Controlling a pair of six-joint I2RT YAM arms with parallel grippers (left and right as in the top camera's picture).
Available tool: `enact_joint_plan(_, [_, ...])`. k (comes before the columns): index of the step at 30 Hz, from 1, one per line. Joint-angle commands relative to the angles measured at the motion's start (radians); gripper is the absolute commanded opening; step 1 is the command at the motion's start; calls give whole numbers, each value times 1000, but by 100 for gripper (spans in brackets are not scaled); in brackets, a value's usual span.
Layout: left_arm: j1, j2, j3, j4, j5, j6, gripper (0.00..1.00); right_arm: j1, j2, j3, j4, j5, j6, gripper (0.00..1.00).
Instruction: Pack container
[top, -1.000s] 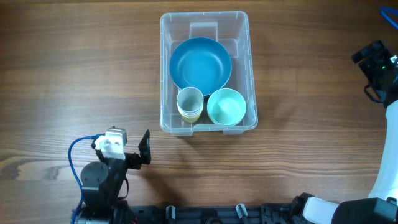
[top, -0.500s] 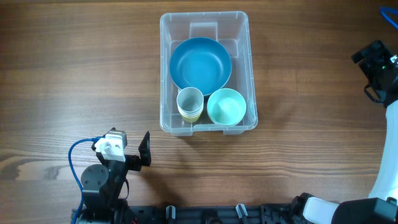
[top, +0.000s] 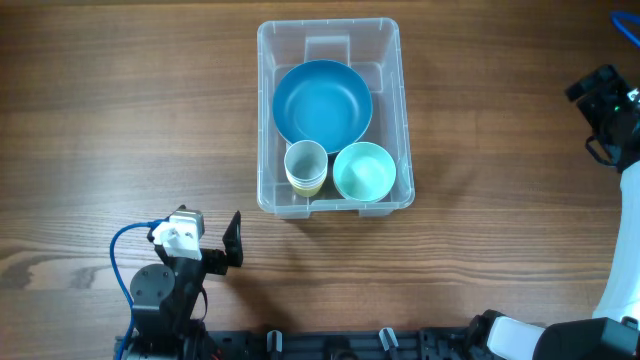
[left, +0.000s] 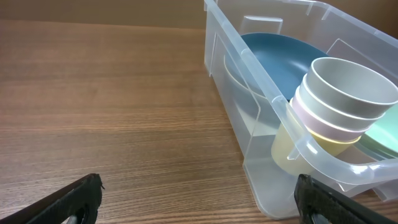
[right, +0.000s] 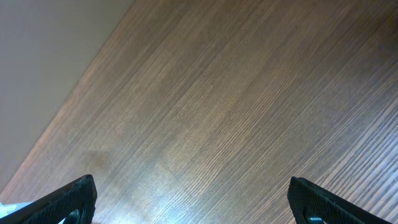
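The clear plastic container (top: 266, 120) stands at the table's middle back. In it lie a large blue bowl (top: 322, 102), a stack of small cups with a pale grey one on top (top: 305, 166), and a mint-green bowl (top: 364, 171). In the left wrist view the container's wall (left: 249, 118) is on the right, with the cup stack (left: 339, 106) and the blue bowl (left: 280, 53) inside. My left gripper (left: 199, 202) is open and empty over bare wood, front left of the container. My right gripper (right: 193, 199) is open and empty at the far right.
The wooden table (top: 120, 120) spreads bare around the container. The left arm's base with its blue cable (top: 125, 255) sits at the front left. The right arm (top: 610, 110) stands at the right edge. The table's edge shows in the right wrist view (right: 68, 93).
Nothing has moved.
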Motion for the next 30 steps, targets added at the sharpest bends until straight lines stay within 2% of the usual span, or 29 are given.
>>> enact_joint_plan(1, [8, -12, -8, 2, 19, 19, 100, 10, -38, 2, 2, 2, 11, 100])
enact_joint_plan(5, [8, -12, -8, 2, 19, 19, 100, 66, -155, 2, 3, 2, 11, 100])
enact_joint_plan(12, [8, -12, -8, 2, 19, 19, 100, 251, -404, 2, 1, 3, 7, 100])
enact_joint_plan(17, [8, -12, -8, 2, 19, 19, 100, 276, -564, -26, 8, 101, -5, 100])
enact_joint_plan(21, [8, -12, -8, 2, 19, 19, 100, 276, -696, -147, 72, 55, -217, 100])
enact_joint_plan(28, [8, -12, -8, 2, 19, 19, 100, 276, -944, -518, 196, -290, -681, 100])
enact_joint_plan(30, [8, -12, -8, 2, 19, 19, 100, 276, -1011, -624, 223, -346, -733, 100])
